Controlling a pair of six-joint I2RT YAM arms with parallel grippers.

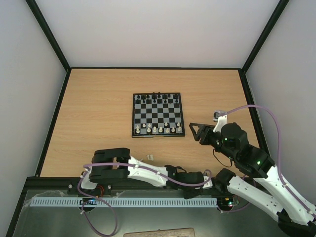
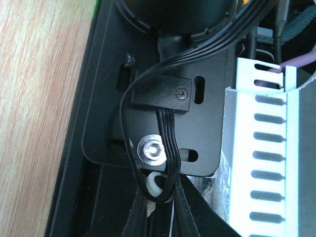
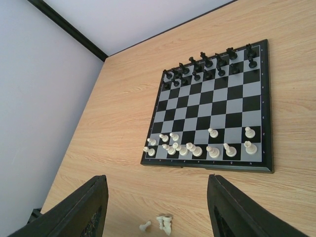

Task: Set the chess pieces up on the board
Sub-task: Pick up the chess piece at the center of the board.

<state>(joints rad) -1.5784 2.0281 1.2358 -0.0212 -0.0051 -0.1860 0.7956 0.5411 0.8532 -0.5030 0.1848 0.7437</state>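
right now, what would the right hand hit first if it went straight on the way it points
Probably the near side of the board ahead of the right hand, or the white pieces on it; depth is unclear.

Lab test cell: white panels, black framing.

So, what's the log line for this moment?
right fingers open, empty | left arm folded | white pieces partly on board | loose pieces on table

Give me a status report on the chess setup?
Right gripper open, empty, near the board. Left gripper folded by its base, state unclear. White pieces partly set; a few loose on the table. Nothing blocking.
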